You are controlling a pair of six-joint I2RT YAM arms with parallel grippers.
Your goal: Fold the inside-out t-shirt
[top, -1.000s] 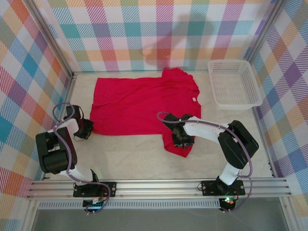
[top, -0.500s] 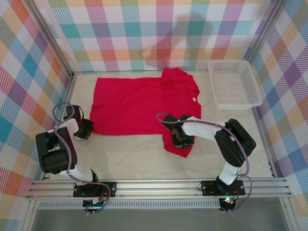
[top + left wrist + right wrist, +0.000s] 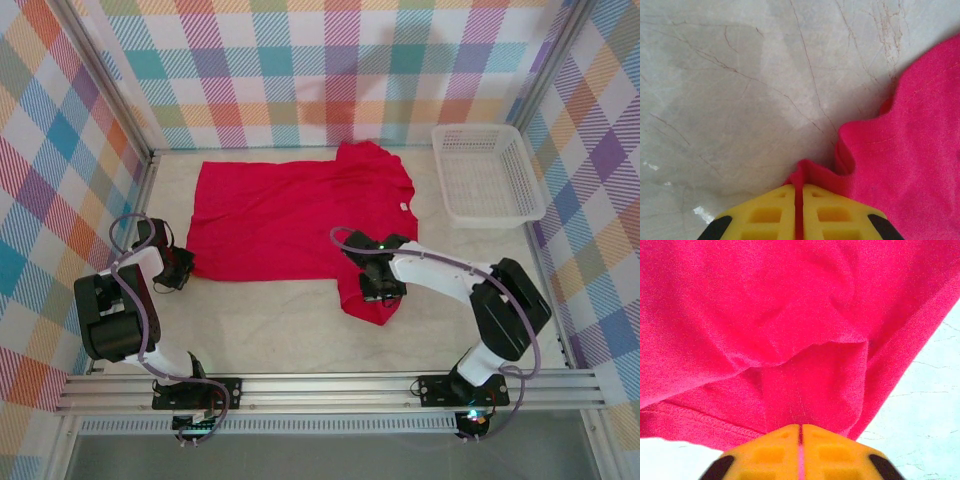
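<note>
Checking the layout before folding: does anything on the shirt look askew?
Yes. The shirt lies mostly flat, but its near sleeve is bunched where the right end effector pinches it, and the corner in the left end effector is puckered.

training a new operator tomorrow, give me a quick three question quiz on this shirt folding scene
1. True or false: the t-shirt lies inside the white basket.
2. Where on the shirt does the right gripper pinch? A) the near sleeve B) the collar tag C) the far sleeve
3. Fill in: the left gripper is ___ on the shirt's near left corner.

Key: 1 false, it lies spread on the table; 2 A; 3 shut.
</note>
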